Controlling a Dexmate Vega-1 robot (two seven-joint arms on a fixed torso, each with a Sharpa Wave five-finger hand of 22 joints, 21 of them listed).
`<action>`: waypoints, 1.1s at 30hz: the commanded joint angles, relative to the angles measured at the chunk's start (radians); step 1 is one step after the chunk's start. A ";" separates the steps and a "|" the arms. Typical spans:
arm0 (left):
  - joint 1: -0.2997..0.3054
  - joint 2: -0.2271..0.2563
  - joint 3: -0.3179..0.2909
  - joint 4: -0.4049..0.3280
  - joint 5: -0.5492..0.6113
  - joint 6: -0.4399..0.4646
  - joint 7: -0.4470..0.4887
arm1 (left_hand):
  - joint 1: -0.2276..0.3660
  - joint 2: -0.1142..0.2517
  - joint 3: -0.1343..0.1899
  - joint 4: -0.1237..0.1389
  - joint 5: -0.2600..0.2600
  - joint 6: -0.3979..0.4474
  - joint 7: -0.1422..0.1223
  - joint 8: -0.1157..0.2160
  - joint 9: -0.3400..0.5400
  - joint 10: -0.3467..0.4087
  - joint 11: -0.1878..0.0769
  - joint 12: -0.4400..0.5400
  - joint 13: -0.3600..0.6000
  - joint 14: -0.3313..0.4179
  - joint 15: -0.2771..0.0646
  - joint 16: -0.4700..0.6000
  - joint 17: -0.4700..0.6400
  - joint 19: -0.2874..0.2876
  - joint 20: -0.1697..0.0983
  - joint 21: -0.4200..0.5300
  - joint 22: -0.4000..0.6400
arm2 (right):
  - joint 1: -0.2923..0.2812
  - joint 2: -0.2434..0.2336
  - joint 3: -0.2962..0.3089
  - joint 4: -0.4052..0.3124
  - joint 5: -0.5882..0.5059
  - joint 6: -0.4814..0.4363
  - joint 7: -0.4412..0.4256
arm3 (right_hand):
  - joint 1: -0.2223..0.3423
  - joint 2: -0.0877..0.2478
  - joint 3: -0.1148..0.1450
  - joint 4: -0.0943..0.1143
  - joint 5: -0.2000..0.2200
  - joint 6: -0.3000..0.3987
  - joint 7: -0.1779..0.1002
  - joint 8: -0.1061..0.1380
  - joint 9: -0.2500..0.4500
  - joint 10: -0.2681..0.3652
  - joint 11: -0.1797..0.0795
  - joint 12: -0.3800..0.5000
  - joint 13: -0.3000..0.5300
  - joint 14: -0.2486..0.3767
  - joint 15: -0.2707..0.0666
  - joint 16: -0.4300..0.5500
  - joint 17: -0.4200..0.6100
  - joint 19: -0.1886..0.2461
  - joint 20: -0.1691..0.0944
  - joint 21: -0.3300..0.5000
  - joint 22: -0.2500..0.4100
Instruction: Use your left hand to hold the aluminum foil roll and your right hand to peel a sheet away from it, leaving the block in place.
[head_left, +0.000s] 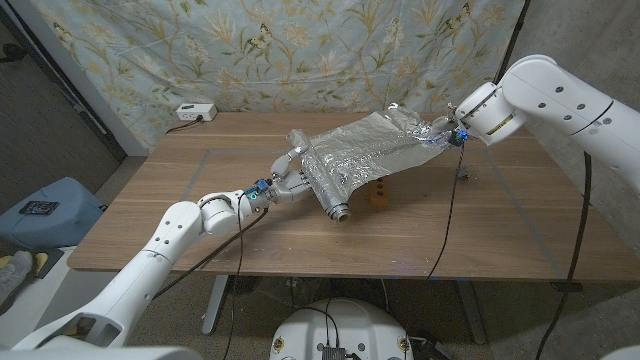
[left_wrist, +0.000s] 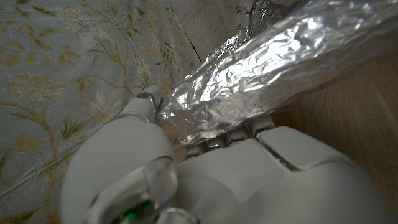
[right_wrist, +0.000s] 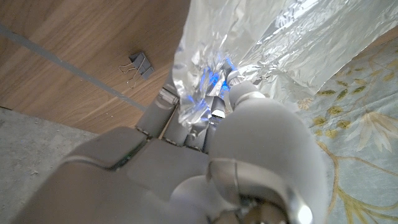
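Note:
The aluminum foil roll (head_left: 322, 187) is held above the table near its middle, one end pointing toward the front edge. My left hand (head_left: 287, 180) grips the roll's side; in the left wrist view the fingers (left_wrist: 146, 106) wrap the crinkled foil roll (left_wrist: 261, 68). A wide foil sheet (head_left: 375, 145) stretches from the roll up and to the right, lifted off the table. My right hand (head_left: 452, 128) pinches the sheet's far corner above the table; the right wrist view shows crumpled foil sheet (right_wrist: 205, 81) bunched in its fingers (right_wrist: 249, 96). A small wooden block (head_left: 379, 193) stands under the sheet beside the roll.
A black binder clip (head_left: 464, 176) lies on the table right of the block, also visible as the binder clip (right_wrist: 140, 62). A white power strip (head_left: 195, 111) sits at the table's back left. A floral curtain (head_left: 300, 50) hangs behind. A blue bag (head_left: 45, 212) sits on the floor at left.

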 joint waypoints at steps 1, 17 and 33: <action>-0.014 0.004 0.012 0.011 0.024 0.000 -0.029 | 0.002 -0.010 0.007 -0.002 0.009 -0.004 -0.004 -0.009 0.004 -0.006 0.003 -0.002 0.001 0.002 0.006 -0.004 0.001 -0.006 -0.001 -0.002 0.001 | -0.026 0.008 0.042 -0.001 0.005 0.002 0.003 | -0.046 -0.010 -0.017 0.020 -0.005 -0.014 0.006 -0.010 -0.011 -0.008 0.009 -0.007 0.003 -0.002 0.015 -0.011 0.000 -0.005 0.012 0.008 0.001; -0.034 -0.005 0.018 0.044 0.040 0.015 -0.060 | -0.032 -0.031 -0.009 0.013 0.003 -0.039 -0.010 -0.033 0.005 -0.036 0.013 -0.020 0.003 -0.024 0.021 -0.018 0.003 -0.034 0.015 -0.016 0.002 | -0.020 0.010 0.060 0.008 -0.044 0.002 0.081 | -0.157 -0.030 -0.051 0.061 -0.010 -0.038 0.015 -0.019 -0.047 -0.020 0.027 -0.024 0.000 -0.016 0.033 -0.033 0.002 -0.011 0.021 -0.003 -0.001; -0.056 -0.018 0.020 0.097 0.058 0.034 -0.107 | -0.070 -0.050 -0.029 0.021 -0.013 -0.094 -0.044 -0.052 0.006 -0.081 0.020 -0.044 0.004 -0.049 0.026 -0.028 0.003 -0.045 0.023 -0.023 0.004 | 0.042 0.015 -0.009 0.059 -0.053 0.002 0.130 | -0.209 -0.038 -0.066 0.077 -0.006 -0.064 0.013 -0.021 -0.070 -0.042 0.032 -0.036 0.009 -0.037 0.046 -0.047 0.008 -0.022 0.027 -0.016 -0.001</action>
